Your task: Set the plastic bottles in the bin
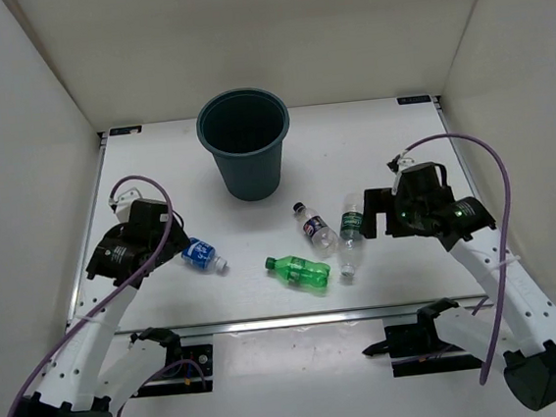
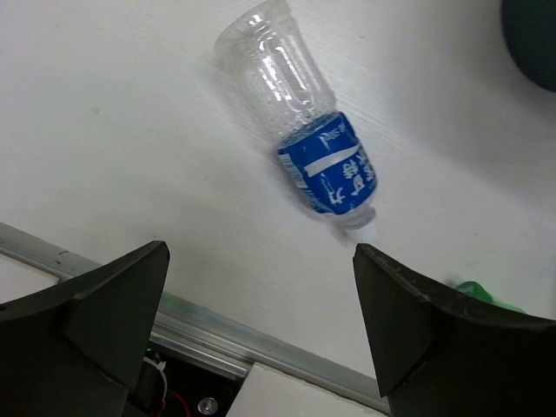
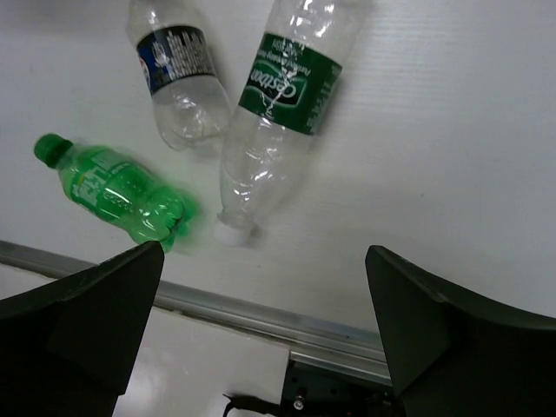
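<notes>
You see the bin (image 1: 252,176) at upper centre of the overhead view. Your left gripper (image 2: 259,261) is spread wide near the blue-label bottle (image 1: 202,255). Your right gripper (image 3: 265,252) is likewise spread beside the green-label bottle (image 1: 350,231), green bottle (image 1: 299,271) and dark-label bottle (image 1: 316,229), all lying mid-frame.

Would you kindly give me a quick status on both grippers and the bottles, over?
Left gripper open, beside blue-labelled bottle. Right gripper open, beside green-labelled bottle. All four on table, none in bin. Nothing blocking.
</notes>
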